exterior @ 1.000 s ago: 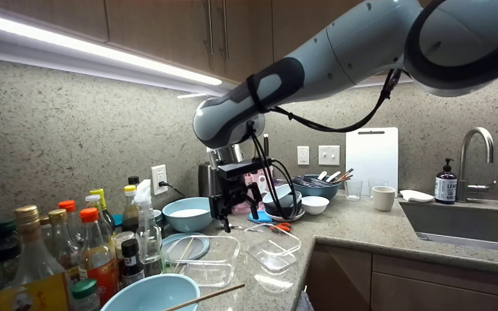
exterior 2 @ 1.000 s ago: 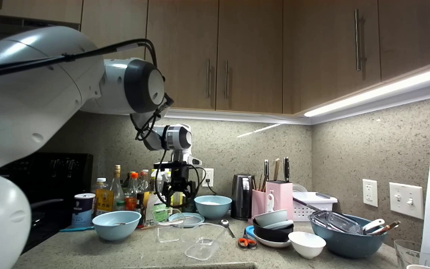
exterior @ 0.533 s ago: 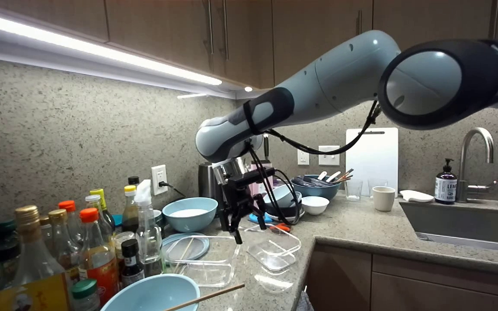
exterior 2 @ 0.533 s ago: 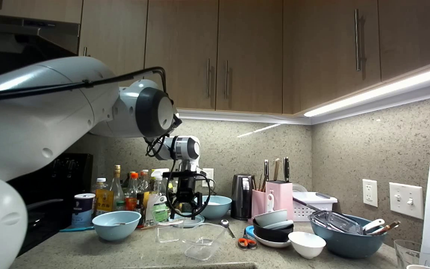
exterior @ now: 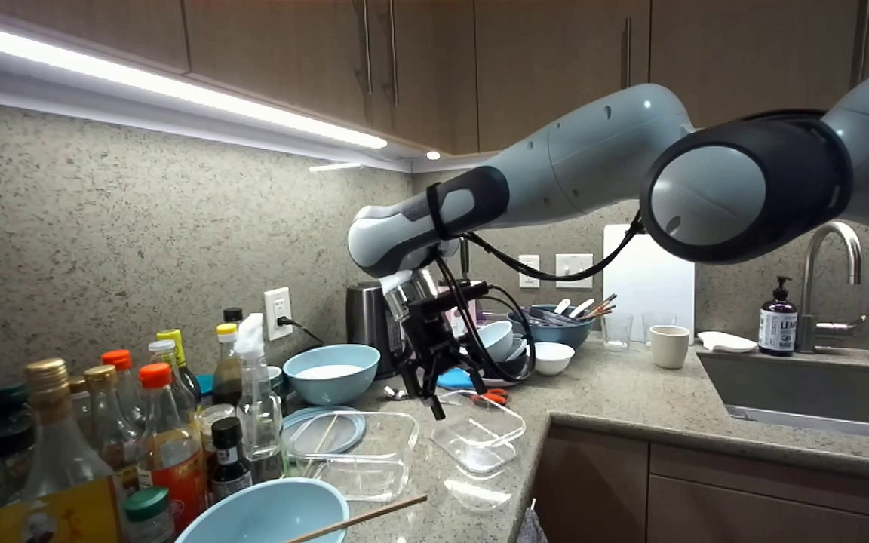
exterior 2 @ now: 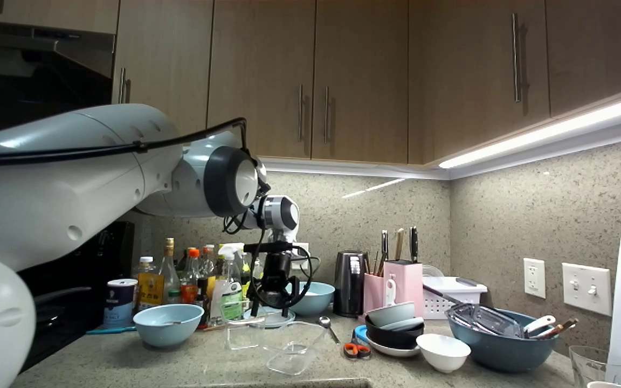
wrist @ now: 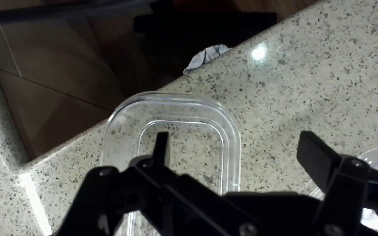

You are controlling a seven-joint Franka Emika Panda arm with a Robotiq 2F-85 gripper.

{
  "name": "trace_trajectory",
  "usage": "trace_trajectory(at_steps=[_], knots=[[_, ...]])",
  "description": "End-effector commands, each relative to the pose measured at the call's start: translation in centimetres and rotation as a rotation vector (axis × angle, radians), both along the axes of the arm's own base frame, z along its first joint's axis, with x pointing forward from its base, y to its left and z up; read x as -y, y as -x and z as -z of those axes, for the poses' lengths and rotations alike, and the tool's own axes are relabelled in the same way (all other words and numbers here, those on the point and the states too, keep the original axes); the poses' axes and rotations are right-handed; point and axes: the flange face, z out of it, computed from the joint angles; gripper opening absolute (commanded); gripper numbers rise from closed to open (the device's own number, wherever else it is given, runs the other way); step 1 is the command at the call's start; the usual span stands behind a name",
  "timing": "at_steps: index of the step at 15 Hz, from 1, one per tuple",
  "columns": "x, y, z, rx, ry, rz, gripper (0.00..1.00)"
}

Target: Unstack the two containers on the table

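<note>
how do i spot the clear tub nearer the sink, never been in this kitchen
In an exterior view, find the steel sink, then follow the countertop left past its inner corner. There sits the clear tub, right of its look-alike and nearer the orange-handled scissors.

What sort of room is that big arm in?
A kitchen, probably in a home: there's a sink, a cluster of what look like sauce bottles, and a knife block.

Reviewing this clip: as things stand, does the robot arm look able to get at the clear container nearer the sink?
Probably yes. The gripper is open, a side wall of the clear container shows between its jaws in the wrist view, and nothing seen lies in the way.
</note>
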Motion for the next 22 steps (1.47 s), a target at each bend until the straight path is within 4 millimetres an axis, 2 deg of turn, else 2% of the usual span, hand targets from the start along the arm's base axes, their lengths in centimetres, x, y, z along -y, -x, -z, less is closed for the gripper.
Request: trace_trajectory(at_steps=[1,5,9,14,20,21,22], knots=[[1.0,-0.2,-0.8,-0.031,-0.013,0.046,1.0],[2.2,-0.1,0.1,-0.088,-0.103,0.031,1.0],[2.4,-1.8,1.2,0.022,-0.084,0.068,1.0],[2.2,-1.7,1.2,0.021,-0.063,0.048,1.0],[3.3,-2.4,7.1,0.026,-0.07,0.12,1.0],[3.6,-2.3,8.1,0.013,-0.069,0.128,0.85],[3.9,-2.4,7.8,0.011,-0.074,0.131,0.73]])
